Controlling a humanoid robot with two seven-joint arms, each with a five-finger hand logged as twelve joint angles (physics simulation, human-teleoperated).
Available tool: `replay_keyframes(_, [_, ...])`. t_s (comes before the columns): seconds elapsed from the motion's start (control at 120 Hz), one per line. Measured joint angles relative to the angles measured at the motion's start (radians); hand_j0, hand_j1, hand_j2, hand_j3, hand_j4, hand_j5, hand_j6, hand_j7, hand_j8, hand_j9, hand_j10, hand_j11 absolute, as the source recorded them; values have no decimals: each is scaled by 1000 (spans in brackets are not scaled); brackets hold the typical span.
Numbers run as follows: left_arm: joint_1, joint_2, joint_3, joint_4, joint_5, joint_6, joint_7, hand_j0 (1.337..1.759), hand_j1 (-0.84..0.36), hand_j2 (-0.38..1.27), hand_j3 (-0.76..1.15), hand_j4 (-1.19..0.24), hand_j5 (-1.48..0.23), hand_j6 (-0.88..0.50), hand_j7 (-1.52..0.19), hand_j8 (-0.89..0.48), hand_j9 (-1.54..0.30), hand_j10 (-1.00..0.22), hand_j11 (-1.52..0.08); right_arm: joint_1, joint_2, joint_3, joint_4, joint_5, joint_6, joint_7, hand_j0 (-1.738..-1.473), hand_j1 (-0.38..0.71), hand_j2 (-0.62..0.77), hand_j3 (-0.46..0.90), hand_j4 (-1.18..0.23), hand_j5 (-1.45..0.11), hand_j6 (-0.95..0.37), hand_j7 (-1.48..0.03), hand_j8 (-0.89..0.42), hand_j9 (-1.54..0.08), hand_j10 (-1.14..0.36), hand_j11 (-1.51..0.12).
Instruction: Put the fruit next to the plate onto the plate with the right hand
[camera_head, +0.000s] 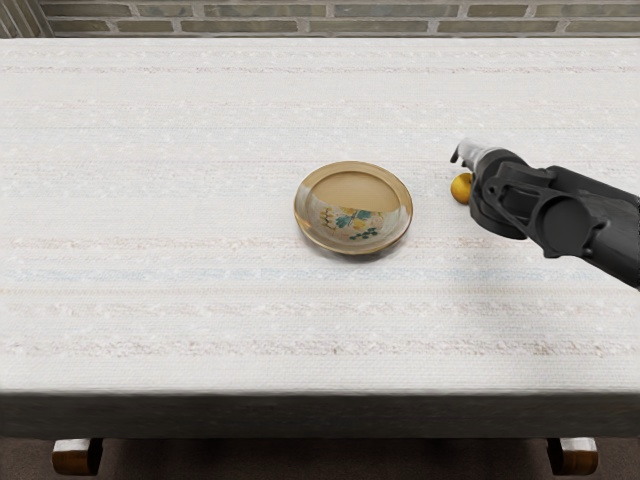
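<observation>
A tan plate (353, 207) with a blue and yellow pattern lies in the middle of the white table. A small orange-yellow fruit (460, 187) sits on the table to the plate's right, apart from it. My right hand (470, 156) comes in from the right edge on a black arm and hovers right at the fruit, covering its right side. The wrist and forearm hide most of the hand, so its grip is unreadable. The left arm is out of view.
The table (200, 300) has a pale woven cloth surface and a dark front edge. A brick wall (300, 15) runs behind the table's far edge.
</observation>
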Motion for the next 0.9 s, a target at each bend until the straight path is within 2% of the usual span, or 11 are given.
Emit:
replay_keyframes(0.358, [0, 0, 0, 0, 0, 0, 0, 1658, 325, 4, 0, -20, -26, -20, -26, -20, -26, -20, -26, -1, 6, 0, -4, 1, -1, 0, -1658, 43, -63, 0, -330, -426, -331, -426, -330, -426, -329, -426])
replay_keyframes(0.9, [0, 0, 0, 0, 0, 0, 0, 1658, 325, 4, 0, -20, -26, -20, -26, -20, -26, -20, -26, -8, 6, -14, -6, -1, -14, 0, -1658, 217, -76, 0, -483, -617, -464, -621, -451, -620, -481, -620])
